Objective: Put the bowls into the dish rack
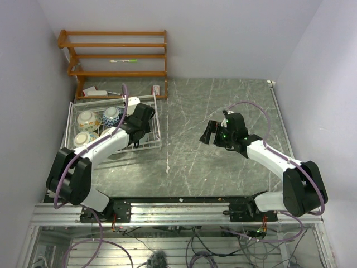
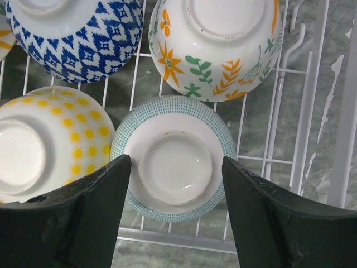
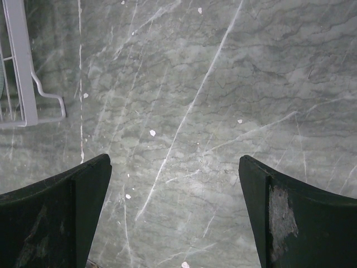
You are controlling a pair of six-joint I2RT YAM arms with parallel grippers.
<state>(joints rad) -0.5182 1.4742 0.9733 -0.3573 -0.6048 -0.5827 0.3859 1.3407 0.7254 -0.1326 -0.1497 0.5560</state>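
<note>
Bowls are lying upside down inside the dish rack (image 1: 158,125), a white wire basket that is sitting at the far-left corner of the grey marbled counter (image 1: 223,173), just in front of a wooden shelf (image 1: 117,56). The left gripper (image 2: 175,162) is hanging directly over the rack with its fingers spread apart and gripping nothing. They are straddling a teal-checked bowl (image 2: 175,134) without clearly touching it. Around that bowl, a yellow-dotted bowl (image 2: 50,139) is pressing in from the left, and a blue-patterned bowl (image 2: 72,39) and an orange-flowered bowl (image 2: 217,56) are crowding it from the far side. The right gripper (image 3: 175,167) is hovering over bare counter toward the right edge, also spread wide and empty, with a corner of the rack showing at the edge of its view. No bowl is showing loose on the counter, so loading is probably close to done, though the left arm is hiding part of the rack.

The likely trouble is in the tight packing. The left finger is sitting very near the yellow-dotted bowl, so a slanted lift could knock it or tip the teal-checked one. A finger dipping low could also be catching a wire and dragging the whole rack.
</note>
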